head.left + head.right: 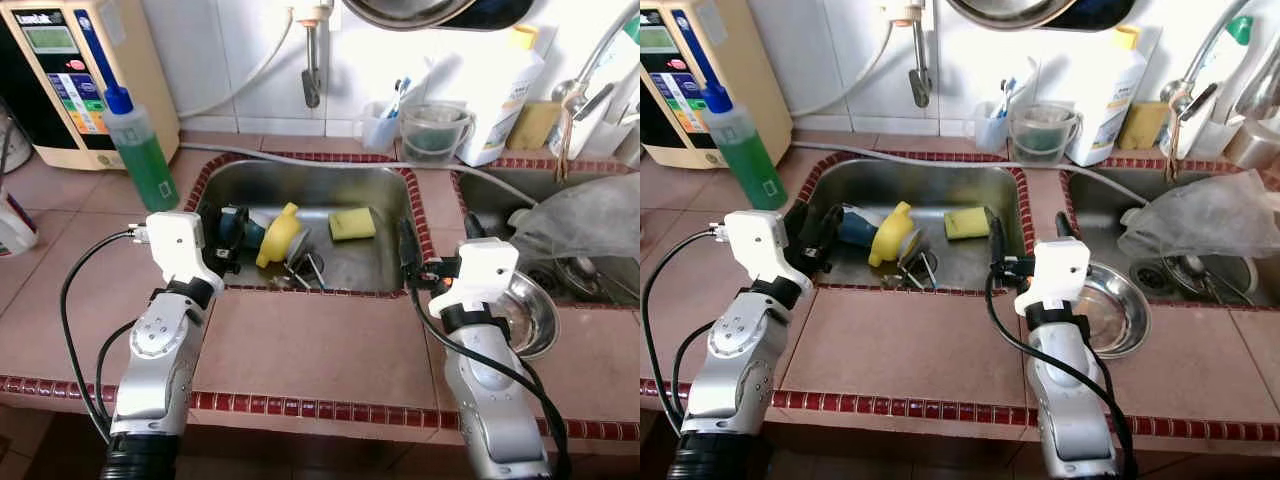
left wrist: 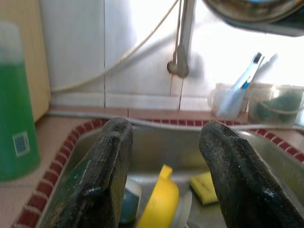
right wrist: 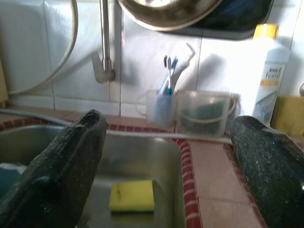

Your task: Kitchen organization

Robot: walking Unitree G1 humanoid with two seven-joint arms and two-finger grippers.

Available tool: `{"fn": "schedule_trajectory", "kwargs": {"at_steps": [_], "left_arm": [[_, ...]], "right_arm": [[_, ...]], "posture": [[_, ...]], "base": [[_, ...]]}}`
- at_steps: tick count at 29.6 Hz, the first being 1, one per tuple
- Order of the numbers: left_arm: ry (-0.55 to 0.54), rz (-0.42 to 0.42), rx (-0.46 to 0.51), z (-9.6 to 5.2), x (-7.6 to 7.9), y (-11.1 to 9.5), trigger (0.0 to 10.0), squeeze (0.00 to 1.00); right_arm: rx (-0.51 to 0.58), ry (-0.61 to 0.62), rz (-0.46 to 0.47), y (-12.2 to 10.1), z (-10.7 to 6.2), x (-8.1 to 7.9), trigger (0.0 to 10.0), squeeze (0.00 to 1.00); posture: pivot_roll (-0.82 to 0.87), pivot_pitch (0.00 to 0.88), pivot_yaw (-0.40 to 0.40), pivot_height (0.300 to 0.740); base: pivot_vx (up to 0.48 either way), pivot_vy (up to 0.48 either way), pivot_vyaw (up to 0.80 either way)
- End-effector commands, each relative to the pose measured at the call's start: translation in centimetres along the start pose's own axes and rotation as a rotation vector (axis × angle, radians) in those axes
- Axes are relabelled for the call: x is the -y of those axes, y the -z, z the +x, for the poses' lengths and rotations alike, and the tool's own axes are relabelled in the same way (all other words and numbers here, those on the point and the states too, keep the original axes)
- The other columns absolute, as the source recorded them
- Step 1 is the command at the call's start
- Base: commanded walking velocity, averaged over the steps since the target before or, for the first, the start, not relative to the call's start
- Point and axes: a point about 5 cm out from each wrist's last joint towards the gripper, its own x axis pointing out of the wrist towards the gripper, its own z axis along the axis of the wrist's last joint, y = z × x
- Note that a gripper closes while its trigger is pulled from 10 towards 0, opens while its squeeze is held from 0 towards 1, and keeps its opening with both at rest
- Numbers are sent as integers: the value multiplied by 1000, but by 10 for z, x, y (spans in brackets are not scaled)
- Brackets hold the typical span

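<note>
- Sink point(image 1: 395, 195), steel, sunk in the tiled counter point(image 1: 310, 350), holds one yellow sponge point(image 1: 352, 224), one yellow cup point(image 1: 277, 234).
- Left gripper point(image 1: 228, 240) hangs spread over the sink's left rim.
- Right gripper point(image 1: 436, 240), fingers wide apart, straddles the sink's right rim.
- One steel bowl point(image 1: 530, 315) sits right of the sink.
- One green bottle point(image 1: 143, 150) stands left.

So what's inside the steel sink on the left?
In the left steel sink: a yellow sponge, a yellow cup-like thing beside something dark blue, and metal utensils. What's underneath them is hidden.
</note>
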Motion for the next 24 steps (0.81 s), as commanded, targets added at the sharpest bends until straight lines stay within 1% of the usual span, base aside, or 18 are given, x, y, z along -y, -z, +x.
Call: {"fn": "schedule_trajectory", "kwargs": {"at_steps": [1,5,8,11,15,16,21,24], "left_arm": [[6,16,26,4,2,-5,10000,0],[1,6,44,7,0,-8,10000,0],[0,4,48,7,0,-8,10000,0],[13,45,55,6,1,-8,10000,0],[16,68,59,5,3,-9,10000,0],[34,71,57,5,4,-10,10000,0],[31,65,57,4,5,-10,10000,0],[26,53,55,0,6,-9,10000,0]], "right_arm": [[7,19,-9,1,3,5,10000,0],[44,17,-4,-2,11,5,10000,0],[46,21,-7,-1,12,5,10000,0],[46,22,-6,1,13,5,10000,0],[50,4,0,1,15,0,10000,0],[48,-7,-1,1,15,-3,10000,0],[46,-19,0,2,15,-4,10000,0],[45,-23,-5,2,14,-3,10000,0]], "posture": [[-121,0,33,740],[-120,0,32,740],[-119,0,30,740],[-112,0,23,740],[-107,0,17,740],[-104,0,8,740],[-104,0,0,740],[-104,0,-4,740]], "base": [[0,0,0],[0,0,0],[0,0,0],[0,0,0],[0,0,0],[0,0,0],[0,0,0],[0,-262,0]]}}
